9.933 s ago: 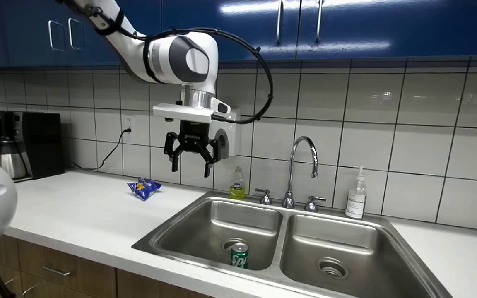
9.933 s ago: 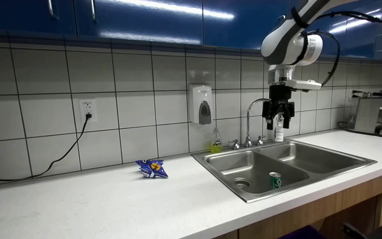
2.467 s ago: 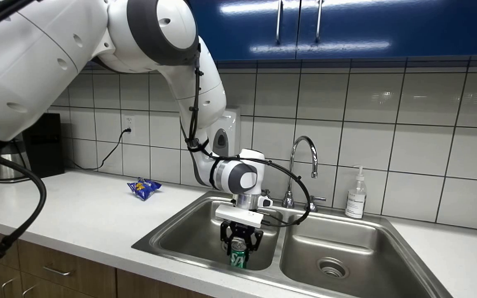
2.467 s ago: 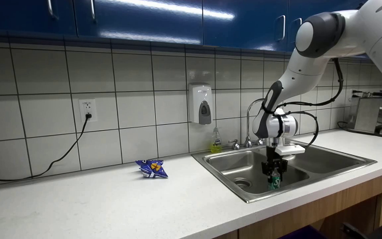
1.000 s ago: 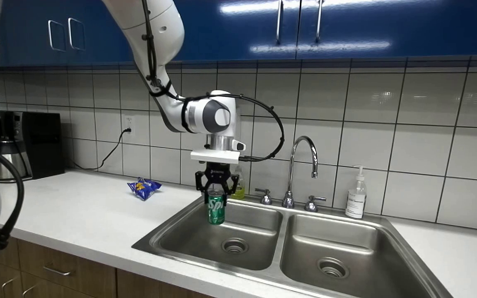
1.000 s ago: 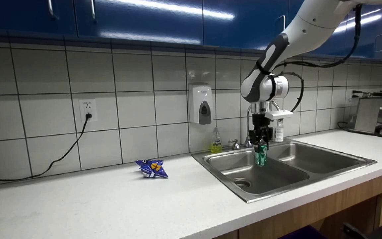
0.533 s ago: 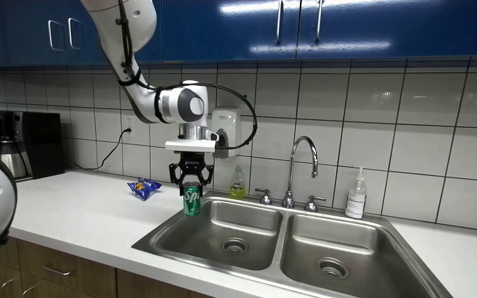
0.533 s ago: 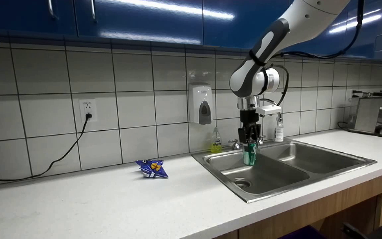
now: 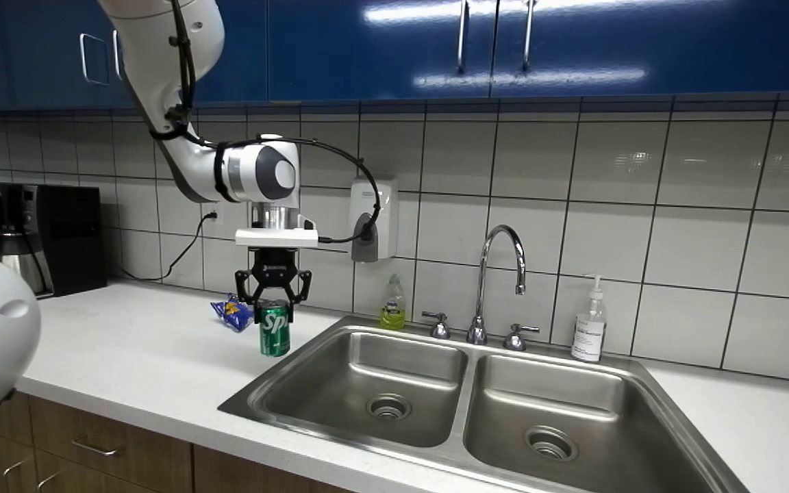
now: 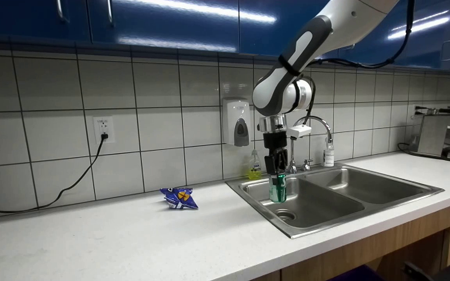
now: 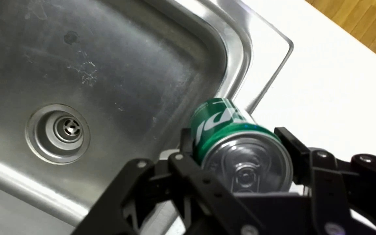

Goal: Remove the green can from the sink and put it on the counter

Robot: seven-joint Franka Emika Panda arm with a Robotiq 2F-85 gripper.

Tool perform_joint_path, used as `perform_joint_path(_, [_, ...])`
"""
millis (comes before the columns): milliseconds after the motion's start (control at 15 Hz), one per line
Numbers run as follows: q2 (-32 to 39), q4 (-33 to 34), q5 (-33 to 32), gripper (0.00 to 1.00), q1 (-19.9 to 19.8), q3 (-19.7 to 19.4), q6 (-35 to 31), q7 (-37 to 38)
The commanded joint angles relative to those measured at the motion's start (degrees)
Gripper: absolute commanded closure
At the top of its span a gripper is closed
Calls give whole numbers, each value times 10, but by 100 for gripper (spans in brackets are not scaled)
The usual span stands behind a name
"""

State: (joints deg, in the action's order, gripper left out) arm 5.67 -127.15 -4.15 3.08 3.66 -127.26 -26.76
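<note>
The green can (image 9: 274, 339) hangs upright in the air, with my gripper (image 9: 273, 318) shut around its upper part in both exterior views. From the wrist, the lid of the can (image 11: 246, 163) shows between the two black fingers (image 11: 294, 153), which press on opposite sides. Below it the steel sink (image 9: 466, 404) has two basins, and no other can shows there. The can is near the rim of the sink (image 10: 266, 214), on the side of the white counter (image 10: 170, 242). Its underside is hidden in the wrist view.
A blue snack bag (image 10: 179, 198) lies on the counter, partly behind the gripper in an exterior view. A faucet (image 9: 482, 287), a yellow soap bottle (image 9: 393, 308) and a pump bottle (image 9: 587, 329) stand along the back. A wall dispenser (image 10: 236, 121) hangs above.
Earlier the can stood in the sink basin and the gripper was open above. The gripper took hold of it, lifted it out, and has kept moving left in both exterior views.
</note>
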Motion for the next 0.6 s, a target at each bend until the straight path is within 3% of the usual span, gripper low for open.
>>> perform_joint_path(0, [5, 15, -11, 61, 11, 17, 23, -29])
perform_joint_path(533, [60, 53, -18, 61, 34, 47, 30, -57])
